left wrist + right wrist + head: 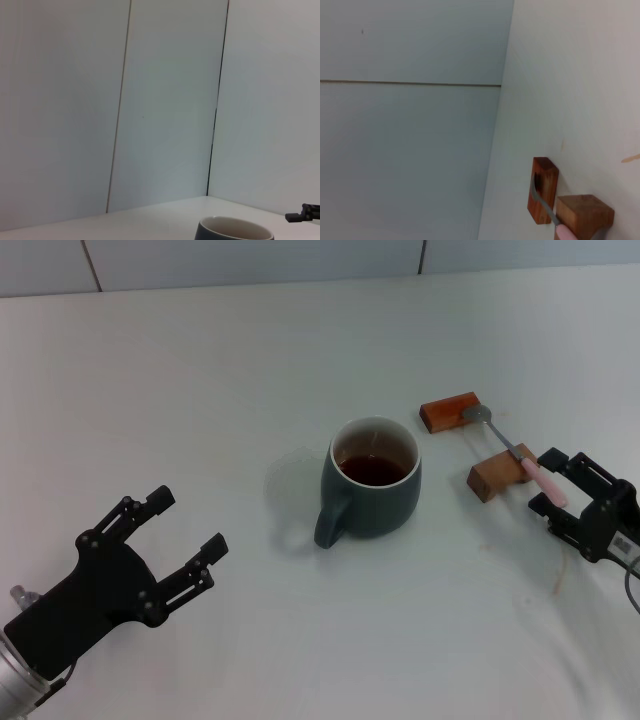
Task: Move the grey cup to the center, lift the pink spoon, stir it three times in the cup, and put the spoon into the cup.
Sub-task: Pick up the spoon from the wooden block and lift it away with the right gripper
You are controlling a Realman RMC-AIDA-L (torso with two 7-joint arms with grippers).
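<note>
Right gripper [549, 482] released, fingers straddling pink spoon [522, 454] handle on two wooden blocks [496, 477]; left gripper [188, 537] released, well left of grey cup [372, 490].

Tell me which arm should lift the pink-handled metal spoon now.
Right. Its end effector sits open at the pink-handled metal spoon on the brown wooden blocks; the left end effector is beyond the dark grey ceramic mug.

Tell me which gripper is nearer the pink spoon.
Right. The right gripper is open around the pink spoon handle's end, while the left gripper sits open far across the table, beyond the grey cup.
</note>
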